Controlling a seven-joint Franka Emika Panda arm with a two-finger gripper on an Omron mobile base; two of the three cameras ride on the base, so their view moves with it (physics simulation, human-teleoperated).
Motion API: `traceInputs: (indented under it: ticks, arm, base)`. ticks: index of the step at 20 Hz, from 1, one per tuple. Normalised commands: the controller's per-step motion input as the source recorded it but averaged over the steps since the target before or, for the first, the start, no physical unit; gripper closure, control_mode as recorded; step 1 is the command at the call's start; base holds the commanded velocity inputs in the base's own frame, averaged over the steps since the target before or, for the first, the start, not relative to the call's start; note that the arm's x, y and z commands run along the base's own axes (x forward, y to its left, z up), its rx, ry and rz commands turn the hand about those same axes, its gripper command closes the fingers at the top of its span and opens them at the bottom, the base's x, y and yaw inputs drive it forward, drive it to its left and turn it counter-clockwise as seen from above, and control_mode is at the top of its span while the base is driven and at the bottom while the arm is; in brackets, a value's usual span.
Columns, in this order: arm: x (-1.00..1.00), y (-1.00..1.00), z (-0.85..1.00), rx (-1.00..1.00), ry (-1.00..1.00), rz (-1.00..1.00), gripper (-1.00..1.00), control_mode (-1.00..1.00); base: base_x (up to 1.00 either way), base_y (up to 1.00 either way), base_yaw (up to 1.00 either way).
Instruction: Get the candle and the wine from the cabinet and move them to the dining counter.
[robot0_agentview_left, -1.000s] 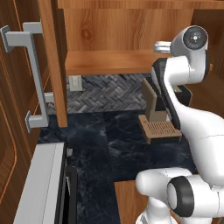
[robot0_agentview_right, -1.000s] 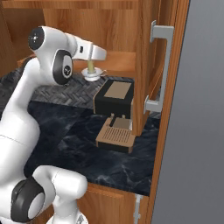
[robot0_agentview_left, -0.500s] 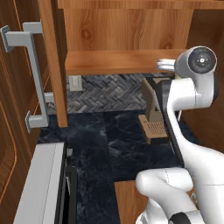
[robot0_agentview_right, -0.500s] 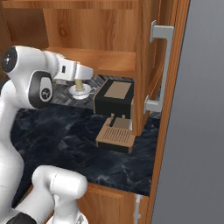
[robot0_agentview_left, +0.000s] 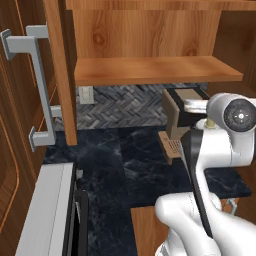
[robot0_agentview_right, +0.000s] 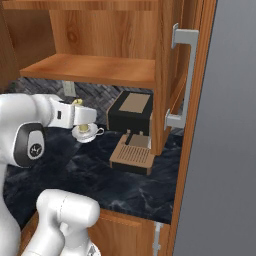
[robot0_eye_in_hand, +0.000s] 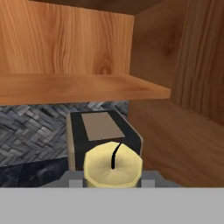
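Carrying the candle (robot0_eye_in_hand: 113, 168) out below the cabinet (robot0_agentview_right: 95, 67) shelf.
Claw (robot0_agentview_right: 84, 119) pinched on its sides, upright, wick up, to clear the tabletop (robot0_agentview_right: 90, 175).

Two cameras are riding behind the arm, one left and one right, both looking forward and down at the coffee machine (robot0_agentview_left: 181, 111) (robot0_agentview_right: 131, 113) on the dark worktop (robot0_agentview_left: 135, 165) (robot0_agentview_right: 95, 175) under the cabinet (robot0_agentview_left: 155, 70) (robot0_agentview_right: 95, 67) shelf. The hand camera is sitting much nearer, facing the coffee machine (robot0_eye_in_hand: 103, 131) head-on beneath that shelf.
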Motion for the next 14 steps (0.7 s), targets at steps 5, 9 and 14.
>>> traceInputs:
  ticks: [5, 9, 14]
  arm:
    - [-0.54, 0.03, -0.39, -0.04, 0.05, 0.00, 1.00, -1.00]
    - [-0.13, 0.08, -0.11, 0.00, 0.06, 0.00, 1.00, -1.00]
    - [0.00, 0.00, 0.00, 0.00, 0.00, 0.00, 1.00, -1.00]
  base:
    - [0.00, 0.00, 0.00]
    - [0.00, 0.00, 0.00]
    - [0.00, 0.00, 0.00]
